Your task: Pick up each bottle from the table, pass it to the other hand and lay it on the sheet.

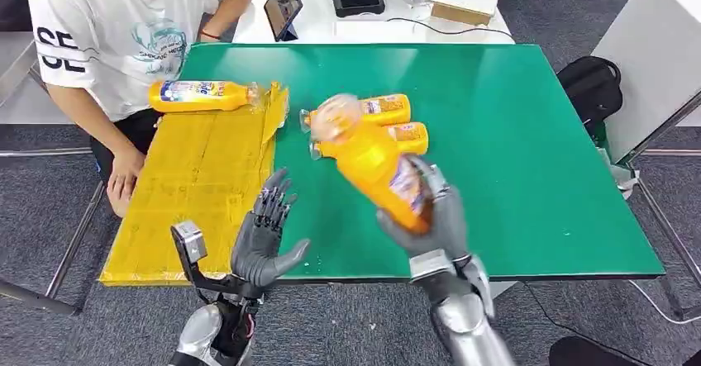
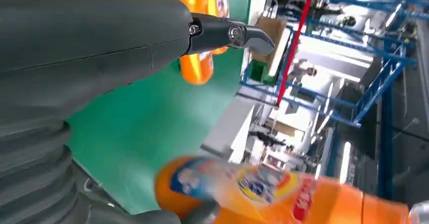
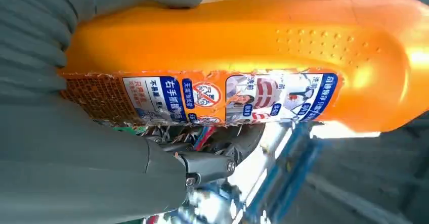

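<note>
Right hand (image 1: pixel 434 217) wrapped around a raised bottle (image 1: pixel 372 159), cap tilted toward the sheet (image 1: pixel 198 184). Left hand (image 1: pixel 266 238) spread, holding nothing, just beside the sheet's edge. One bottle (image 1: pixel 202 95) lying on the sheet, two more (image 1: pixel 388 122) on the table (image 1: pixel 529 135) beside it.

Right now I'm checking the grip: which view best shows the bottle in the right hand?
The head view: the whole held bottle shows in the right hand. The right wrist view shows its label side close up; the left wrist view shows it blurred.
</note>
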Tool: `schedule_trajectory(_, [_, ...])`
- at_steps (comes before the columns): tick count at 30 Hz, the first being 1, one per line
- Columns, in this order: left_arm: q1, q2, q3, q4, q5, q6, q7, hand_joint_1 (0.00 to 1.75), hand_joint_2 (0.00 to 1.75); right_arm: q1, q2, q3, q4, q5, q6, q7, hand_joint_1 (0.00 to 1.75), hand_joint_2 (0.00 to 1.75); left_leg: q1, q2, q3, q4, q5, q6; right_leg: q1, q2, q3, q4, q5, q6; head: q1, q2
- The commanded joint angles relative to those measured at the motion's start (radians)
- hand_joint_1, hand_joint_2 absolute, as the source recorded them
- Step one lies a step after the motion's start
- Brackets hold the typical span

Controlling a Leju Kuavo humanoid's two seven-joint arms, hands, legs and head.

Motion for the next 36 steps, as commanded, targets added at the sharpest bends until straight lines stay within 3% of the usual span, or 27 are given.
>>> schedule_trajectory(1, [-0.054, 0.031, -0.093, 0.051, 0.047, -0.032, 0.036, 0.0, 1.75, -0.069, 0.104, 0.209, 0.438, 0.042, -0.021, -0.042, 1.75, 1.75, 0.001, 0.005, 0.007, -0.002, -0.002, 0.001, 0.002, 0.004, 0.006, -0.003, 0.0, -0.003, 0.0, 0.0])
schedule_trajectory(24, [-0.078, 0.024, -0.122, 0.102, 0.059, -0.04, 0.064, 0.0, 1.75, -0.115, 0.155, 0.316, 0.628, 0.044, 0.021, -0.031, 1.75, 1.75, 0.001, 0.002, 0.007, -0.001, -0.002, 0.001, 0.003, -0.001, 0.007, -0.002, -0.002, -0.004, 0.0, 0.0])
schedule_trajectory(36, [-0.102, 0.019, -0.063, 0.14, -0.003, 0.063, 0.048, 0.0, 1.75, -0.115, 0.166, 0.331, 0.657, 0.013, 0.035, -0.021, 1.75, 1.75, 0.001, 0.0, 0.004, -0.001, -0.001, 0.001, 0.002, -0.002, 0.004, -0.001, -0.002, -0.003, 0.0, 0.0])
